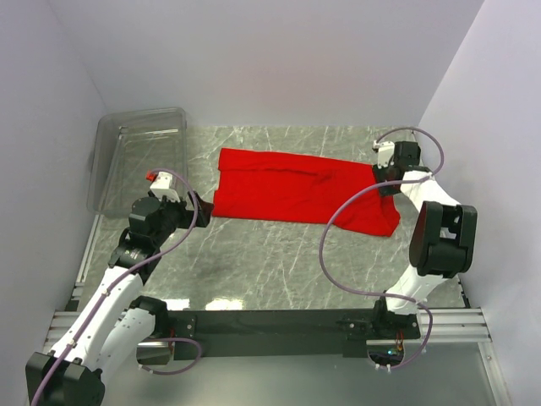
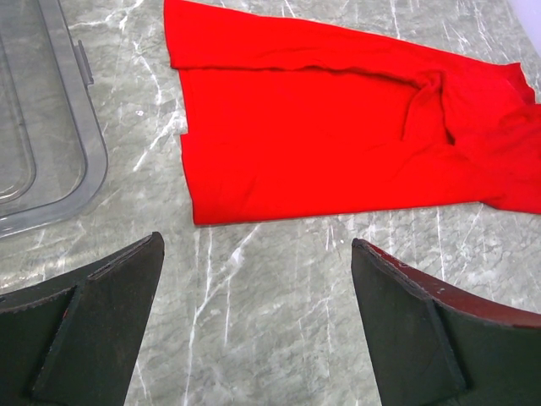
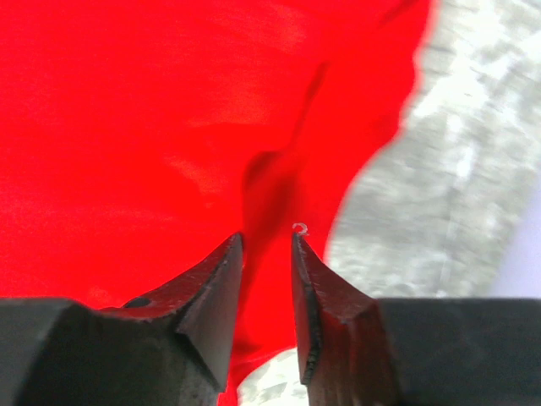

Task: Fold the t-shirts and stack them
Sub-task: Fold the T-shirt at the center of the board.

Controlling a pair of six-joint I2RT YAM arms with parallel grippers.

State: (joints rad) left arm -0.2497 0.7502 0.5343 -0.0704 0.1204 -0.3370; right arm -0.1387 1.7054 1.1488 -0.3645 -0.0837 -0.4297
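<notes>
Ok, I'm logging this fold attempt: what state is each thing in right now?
Bright red cloth t-shirt: lying on the grey marble-patterned table, folded into a long strip, rumpled near the right arm.
Clear plastic bin: upright, lidless, nothing visible inside.
Left end effector: wide open, empty, short of the shirt.
Right end effector: narrowly open over the shirt's end.
</notes>
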